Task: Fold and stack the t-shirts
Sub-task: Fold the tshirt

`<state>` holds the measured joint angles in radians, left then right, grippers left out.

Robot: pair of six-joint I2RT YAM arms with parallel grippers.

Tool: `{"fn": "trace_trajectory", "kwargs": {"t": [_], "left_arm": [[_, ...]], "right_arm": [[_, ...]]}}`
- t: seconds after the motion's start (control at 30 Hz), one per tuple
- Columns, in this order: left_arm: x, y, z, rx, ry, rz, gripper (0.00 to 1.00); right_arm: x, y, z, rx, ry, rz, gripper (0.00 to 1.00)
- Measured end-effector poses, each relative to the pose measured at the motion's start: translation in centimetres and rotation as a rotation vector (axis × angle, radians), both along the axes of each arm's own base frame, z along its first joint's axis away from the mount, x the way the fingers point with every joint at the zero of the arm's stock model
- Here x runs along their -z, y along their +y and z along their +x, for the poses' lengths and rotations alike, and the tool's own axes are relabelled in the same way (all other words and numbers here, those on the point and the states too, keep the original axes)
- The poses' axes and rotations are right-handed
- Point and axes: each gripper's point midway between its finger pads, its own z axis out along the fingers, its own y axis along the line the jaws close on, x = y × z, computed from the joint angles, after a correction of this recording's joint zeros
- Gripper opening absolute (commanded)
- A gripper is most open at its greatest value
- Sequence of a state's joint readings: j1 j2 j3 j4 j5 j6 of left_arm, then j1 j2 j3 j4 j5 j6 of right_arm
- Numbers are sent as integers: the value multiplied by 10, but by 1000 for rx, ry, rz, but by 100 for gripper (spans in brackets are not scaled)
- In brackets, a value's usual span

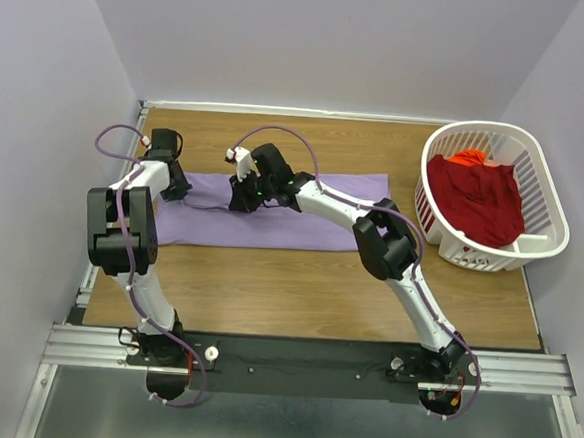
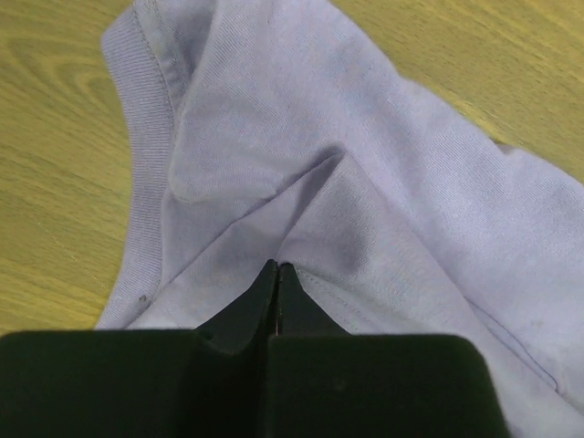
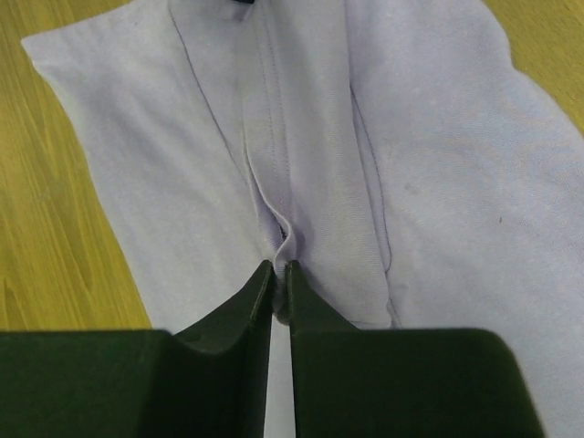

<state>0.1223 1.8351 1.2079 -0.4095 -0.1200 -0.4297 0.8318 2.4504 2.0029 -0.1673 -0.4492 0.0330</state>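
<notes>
The lavender t-shirt [image 1: 302,222] lies folded in a long strip across the wooden table. My left gripper [image 1: 177,188] is at its left end, shut on a fold of the lavender cloth [image 2: 301,228] near the collar. My right gripper [image 1: 241,195] is over the strip's middle-left, shut on a raised pinch of the lavender cloth [image 3: 310,182]. In both wrist views the jaws stand closed with cloth between the tips. The deep red t-shirt [image 1: 479,197] lies crumpled in the basket at the right.
The white slatted laundry basket [image 1: 549,197] stands at the table's back right corner. Bare wood table [image 1: 297,290] shows in front of the shirt. Walls close in on the left, back and right.
</notes>
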Motion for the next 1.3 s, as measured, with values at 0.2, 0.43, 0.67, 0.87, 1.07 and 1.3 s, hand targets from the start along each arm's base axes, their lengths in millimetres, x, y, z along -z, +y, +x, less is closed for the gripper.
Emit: {"fn": "trace_trajectory", "kwargs": {"t": [0.2,0.43,0.67,0.87,1.07,1.3], "left_arm": [[0,0,0,-1,0,1,16],[0,-1,0,3,1,3,32],[-1,-2,0,4,-1,3,40],[-17,0,3,0,-40,16,42],[-39,5,4,-18,-91,55,43],[-58,-17,4,26,-139,77,39]], "right_arm": [[2,0,-3,-11,9,2,34],[10,-3,-11,-32,37,-6,40],[23,-8,-19,-45,68,-23,41],[23,-9,-22,-53,77,-23,41],[16,-15,-22,-28,69,-34,50],[-18,-51,-10,112,19,-59,50]]}}
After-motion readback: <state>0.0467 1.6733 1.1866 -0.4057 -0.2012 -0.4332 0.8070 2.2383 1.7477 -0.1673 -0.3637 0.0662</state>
